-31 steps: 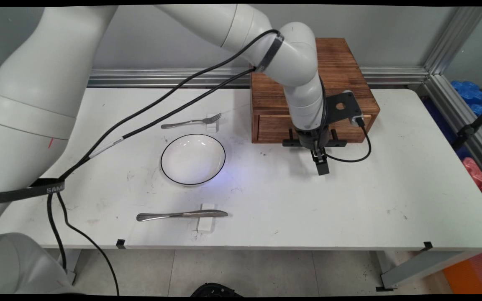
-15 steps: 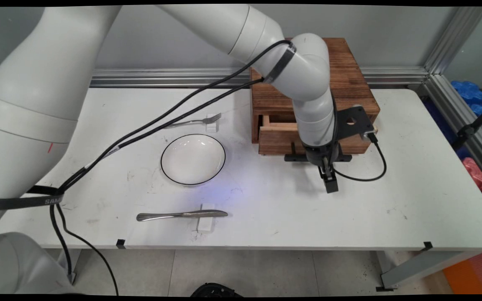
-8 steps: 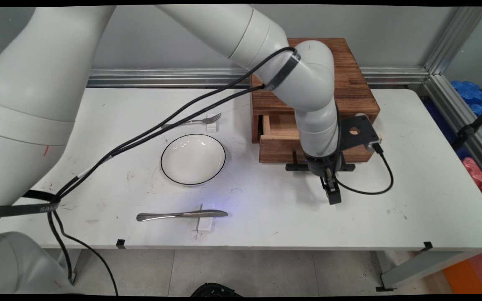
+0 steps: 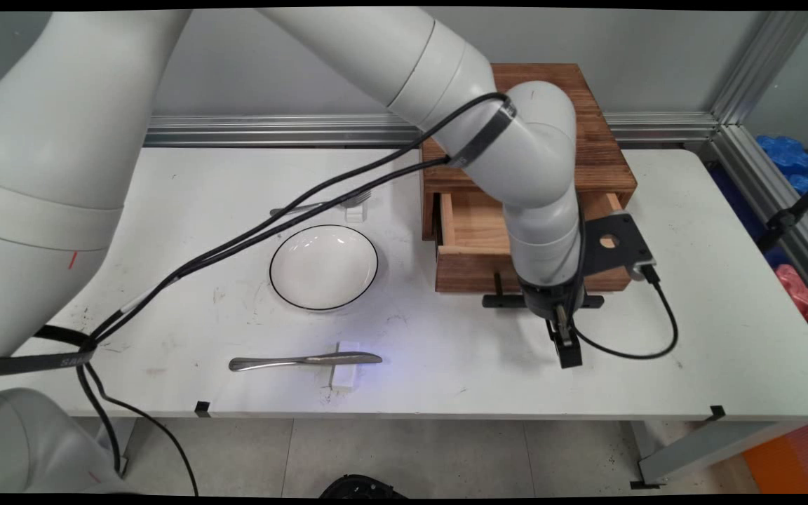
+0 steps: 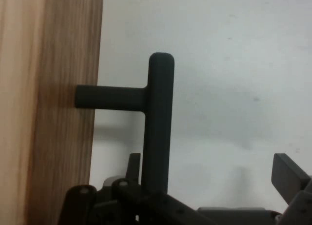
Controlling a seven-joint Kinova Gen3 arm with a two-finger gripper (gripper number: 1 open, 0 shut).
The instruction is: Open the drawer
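Note:
A brown wooden box [image 4: 590,119] stands at the back of the table with its drawer [image 4: 477,228] pulled partly out; what shows of the inside is bare. My gripper [image 4: 564,328] hangs just in front of the drawer front [image 5: 63,88], over its black T-shaped handle [image 4: 506,301]. In the hand view the handle bar [image 5: 158,117] stands between the fingers of the gripper [image 5: 209,171]. One finger [image 5: 134,162] sits behind the bar, on the drawer side, and the other [image 5: 288,176] is far off it. The gripper is open.
A white bowl with a black rim [image 4: 323,266] sits left of the drawer. A fork [image 4: 358,198] lies on a small white rest behind it, partly behind the cables. A knife [image 4: 306,360] lies on another white rest [image 4: 345,377] near the front edge.
The gripper has moved toward the table's near edge, and the handle and drawer came with it. The drawer went from shut to well open.

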